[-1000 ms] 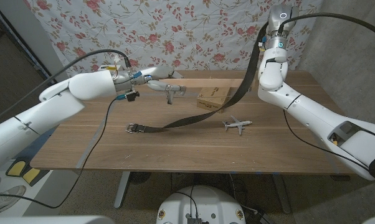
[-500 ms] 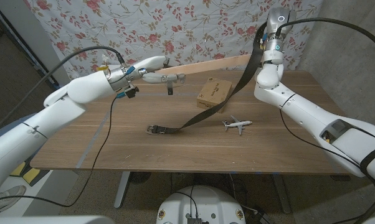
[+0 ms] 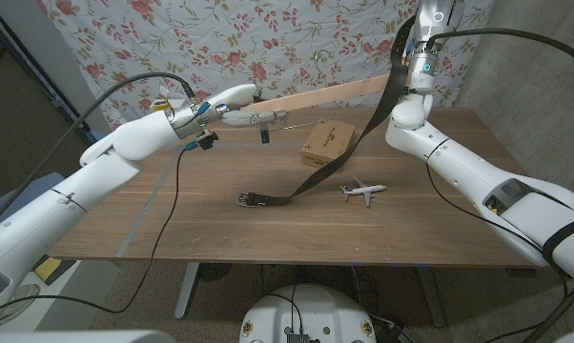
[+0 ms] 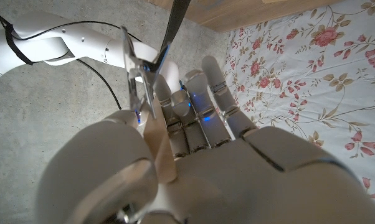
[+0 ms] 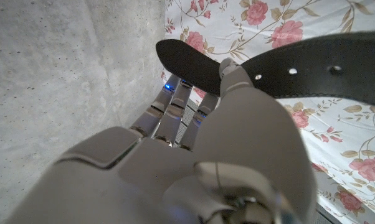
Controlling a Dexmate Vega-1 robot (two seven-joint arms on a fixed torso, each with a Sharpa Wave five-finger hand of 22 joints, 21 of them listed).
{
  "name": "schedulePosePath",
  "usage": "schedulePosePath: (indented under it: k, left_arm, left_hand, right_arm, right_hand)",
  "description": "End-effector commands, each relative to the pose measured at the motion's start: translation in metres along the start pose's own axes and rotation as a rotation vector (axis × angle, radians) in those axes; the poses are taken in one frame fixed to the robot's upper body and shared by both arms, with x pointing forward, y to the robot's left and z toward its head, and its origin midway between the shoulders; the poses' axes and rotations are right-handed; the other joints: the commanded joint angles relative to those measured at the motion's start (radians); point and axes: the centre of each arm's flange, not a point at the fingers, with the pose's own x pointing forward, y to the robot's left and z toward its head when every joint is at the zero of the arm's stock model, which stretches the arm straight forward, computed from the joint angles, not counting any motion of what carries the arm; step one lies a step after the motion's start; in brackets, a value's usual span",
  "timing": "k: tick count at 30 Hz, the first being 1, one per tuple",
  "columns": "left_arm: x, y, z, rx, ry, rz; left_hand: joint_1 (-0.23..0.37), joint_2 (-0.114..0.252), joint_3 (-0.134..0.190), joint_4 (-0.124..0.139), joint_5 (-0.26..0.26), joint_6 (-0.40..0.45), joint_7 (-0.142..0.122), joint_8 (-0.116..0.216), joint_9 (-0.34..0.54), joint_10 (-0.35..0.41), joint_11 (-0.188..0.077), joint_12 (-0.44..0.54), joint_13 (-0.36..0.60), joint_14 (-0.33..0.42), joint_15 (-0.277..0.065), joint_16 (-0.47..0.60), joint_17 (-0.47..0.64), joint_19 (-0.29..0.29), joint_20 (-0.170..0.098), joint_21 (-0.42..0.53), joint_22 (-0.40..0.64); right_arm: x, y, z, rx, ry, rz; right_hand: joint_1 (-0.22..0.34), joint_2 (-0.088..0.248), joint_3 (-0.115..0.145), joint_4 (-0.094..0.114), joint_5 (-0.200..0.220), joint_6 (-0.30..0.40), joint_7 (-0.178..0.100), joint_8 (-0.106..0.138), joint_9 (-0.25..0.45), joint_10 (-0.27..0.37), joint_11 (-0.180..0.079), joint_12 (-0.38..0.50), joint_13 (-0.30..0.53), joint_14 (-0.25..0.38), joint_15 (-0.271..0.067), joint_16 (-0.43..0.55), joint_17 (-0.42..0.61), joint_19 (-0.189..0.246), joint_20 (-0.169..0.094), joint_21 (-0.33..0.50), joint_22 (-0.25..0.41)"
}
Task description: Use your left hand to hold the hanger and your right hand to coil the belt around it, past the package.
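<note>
The belt point(image 3: 349, 152) hangs from upper right down to its buckle on the table at frame centre, its tip pinched in the right hand point(image 5: 237, 118). The hanger point(image 3: 316, 95), gripped by the left hand point(image 3: 232, 105), runs from upper left toward it, touching or crossing near the top.

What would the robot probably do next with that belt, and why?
Probably swing the right hand over the hanger so the belt drapes across its wooden bar. The left hand holds the hanger raised above the table, while the belt hangs in front of it, buckle end on the table, not yet wrapped.
</note>
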Motion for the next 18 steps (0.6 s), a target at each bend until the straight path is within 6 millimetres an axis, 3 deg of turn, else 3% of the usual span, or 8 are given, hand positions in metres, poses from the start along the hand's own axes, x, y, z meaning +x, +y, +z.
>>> schedulePosePath:
  k: [1, 9, 18]
  left_arm:
    - [0.002, -0.007, -0.002, -0.012, -0.032, 0.035]
    - [-0.006, -0.006, -0.001, -0.029, -0.158, 0.182]
    - [-0.01, -0.006, -0.017, -0.084, -0.207, 0.297]
  left_hand:
    - [0.002, -0.001, -0.002, -0.001, 0.007, 0.004, 0.001, 0.002, 0.004, 0.002, -0.004, 0.003, 0.003, -0.002, -0.001, 0.003, 0.003, 0.002, -0.009, 0.002, -0.001]
    - [0.0, -0.001, -0.003, 0.0, 0.008, 0.007, -0.004, 0.005, 0.003, 0.002, -0.007, 0.003, 0.003, -0.003, -0.005, 0.005, 0.006, 0.001, -0.012, 0.002, -0.002]
    - [-0.003, -0.001, -0.003, 0.002, 0.01, -0.002, -0.004, 0.004, 0.002, 0.001, -0.01, 0.003, 0.003, -0.004, -0.004, 0.006, 0.007, 0.001, -0.013, 0.0, -0.006]
  right_arm:
    - [0.009, -0.044, 0.023, 0.087, -0.076, -0.159]
    - [0.002, -0.061, 0.05, 0.125, -0.189, -0.208]
    - [-0.01, -0.061, 0.051, 0.112, -0.219, -0.187]
  right_hand:
    - [0.006, 0.006, -0.005, -0.001, 0.008, -0.003, 0.008, 0.002, 0.004, 0.003, -0.001, -0.004, 0.003, 0.01, -0.159, -0.005, 0.004, -0.005, -0.044, 0.006, 0.002]
    - [0.01, 0.008, -0.01, -0.001, 0.011, -0.003, 0.008, 0.0, 0.004, 0.002, -0.001, -0.007, 0.005, 0.011, -0.161, -0.011, 0.004, -0.008, -0.048, 0.009, 0.002]
    - [0.012, 0.014, -0.014, 0.002, 0.016, -0.004, 0.007, -0.002, 0.005, -0.001, -0.001, -0.01, 0.007, 0.012, -0.161, -0.016, 0.005, -0.015, -0.048, 0.011, 0.002]
